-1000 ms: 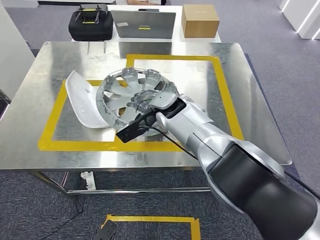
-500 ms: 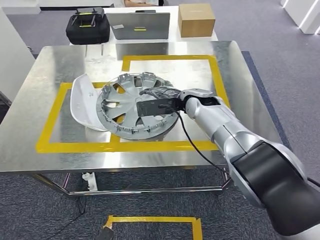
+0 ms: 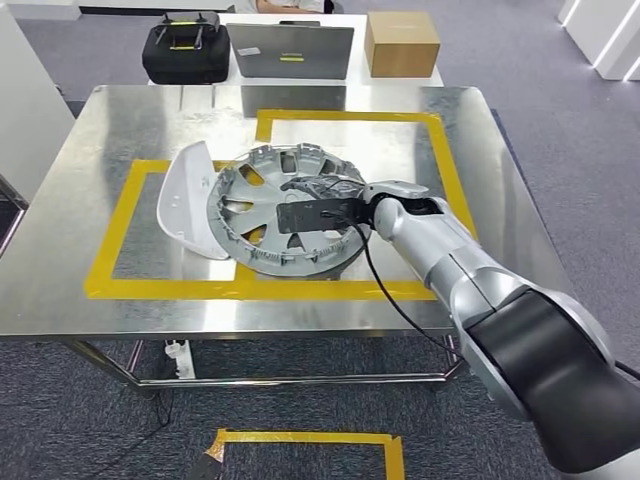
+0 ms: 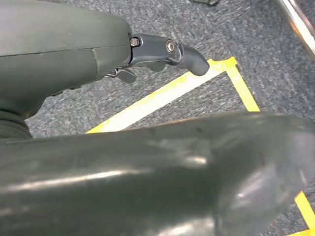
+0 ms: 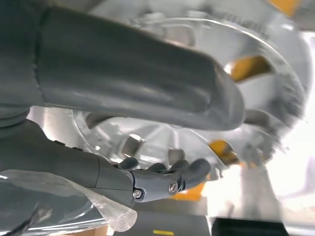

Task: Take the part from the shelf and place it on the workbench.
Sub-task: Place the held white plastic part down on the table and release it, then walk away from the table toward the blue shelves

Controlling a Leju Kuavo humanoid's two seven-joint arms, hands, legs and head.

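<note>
One wide, light, stiff plastic hubcap (image 3: 290,222) lies on the workbench (image 3: 68,250); right hand (image 3: 321,200) is open above its spoked rim, the best hold.

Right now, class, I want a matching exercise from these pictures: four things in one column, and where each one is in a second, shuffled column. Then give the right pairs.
Things:
1. wheel cover
2. white panel
3. cardboard box
4. left hand

Places:
A. on the far table, beside the laptop
B. above the carpeted floor
C. under the right hand, on the workbench
D. partly tucked under the wheel cover's edge

Pairs: 1-C, 2-D, 3-A, 4-B
</note>
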